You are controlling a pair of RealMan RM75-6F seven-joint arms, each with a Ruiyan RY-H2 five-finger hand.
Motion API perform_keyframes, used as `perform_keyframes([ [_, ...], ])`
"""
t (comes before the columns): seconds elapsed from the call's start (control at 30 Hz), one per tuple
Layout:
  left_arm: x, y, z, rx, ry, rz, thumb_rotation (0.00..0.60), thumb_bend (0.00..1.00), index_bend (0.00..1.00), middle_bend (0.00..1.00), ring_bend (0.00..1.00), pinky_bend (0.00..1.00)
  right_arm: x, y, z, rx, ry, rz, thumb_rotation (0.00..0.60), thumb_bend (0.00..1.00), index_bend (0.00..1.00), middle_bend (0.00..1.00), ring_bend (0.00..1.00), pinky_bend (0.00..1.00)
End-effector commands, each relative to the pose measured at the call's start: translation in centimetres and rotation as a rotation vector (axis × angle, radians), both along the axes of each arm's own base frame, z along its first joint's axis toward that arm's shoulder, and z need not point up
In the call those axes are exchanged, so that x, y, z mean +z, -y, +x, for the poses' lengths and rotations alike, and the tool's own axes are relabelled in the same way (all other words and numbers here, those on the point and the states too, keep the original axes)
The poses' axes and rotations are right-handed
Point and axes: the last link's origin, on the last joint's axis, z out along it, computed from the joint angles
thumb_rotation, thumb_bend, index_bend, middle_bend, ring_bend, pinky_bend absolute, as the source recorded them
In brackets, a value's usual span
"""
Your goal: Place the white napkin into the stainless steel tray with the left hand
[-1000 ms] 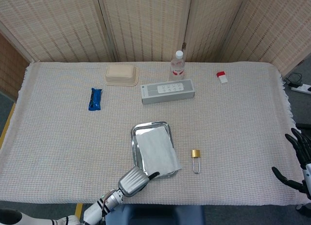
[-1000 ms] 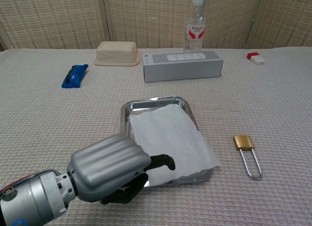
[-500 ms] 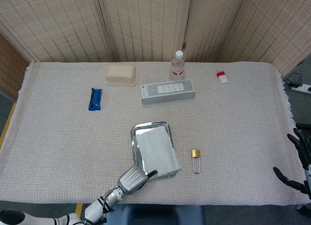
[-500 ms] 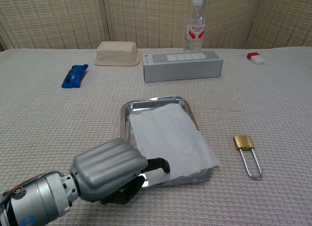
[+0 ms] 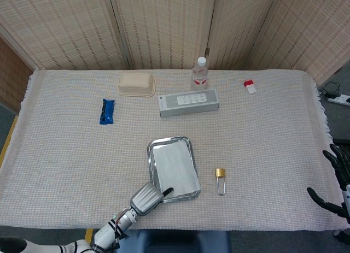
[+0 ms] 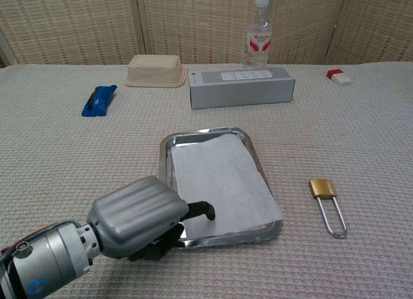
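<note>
So the napkin (image 6: 221, 184) lies flat in the tray (image 6: 166, 148), covering most of it. The left hand (image 6: 143, 215) hovers at the near corner, fingers curled, one fingertip touching the napkin's edge, probably nudging it square.

Beige woven-reed folding screen (image 5: 164, 29) spanned the top; cream waffle-weave tablecloth (image 5: 65, 154) filled the frame below.

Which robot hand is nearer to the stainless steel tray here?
Left. The left robot hand sits at the near-left corner of the stainless steel tray; the right robot hand hangs off the table's far right edge.
</note>
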Motion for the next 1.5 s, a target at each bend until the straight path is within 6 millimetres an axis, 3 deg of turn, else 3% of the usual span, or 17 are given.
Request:
perform_keyframes([
  [0.03,0.2,-0.1,-0.1,0.004,-0.007,0.006,0.600,0.83,0.28,1.00,1.00,1.00,0.0,0.0,0.0,0.000,-0.001,0.001,0.600,0.32,0.00,0.00,0.00,0.00],
  [0.63,1.0,0.1,-0.9,-0.012,-0.068,0.058,0.600,0.83,0.30,1.00,1.00,1.00,-0.1,0.1,0.0,-0.004,-0.007,-0.004,0.600,0.32,0.00,0.00,0.00,0.00],
  [0.97,1.8,0.9,-0.1,-0.069,-0.023,0.089,0.600,0.83,0.30,1.00,1.00,1.00,-0.3,0.1,0.1,-0.006,-0.013,-0.003,0.600,0.32,0.00,0.00,0.00,0.00],
  [1.23,0.3,0.8,0.5,-0.077,-0.015,0.056,0.600,0.86,0.20,1.00,1.00,1.00,-0.5,0.0,0.0,-0.009,-0.017,0.012,0.600,0.32,0.00,0.00,0.00,0.00],
  [1.5,-0.8,0.0,1.0,-0.069,-0.005,0.038,0.600,0.87,0.16,1.00,1.00,1.00,-0.2,0.1,-0.1,-0.016,-0.007,0.005,0.600,0.32,0.00,0.00,0.00,0.00],
])
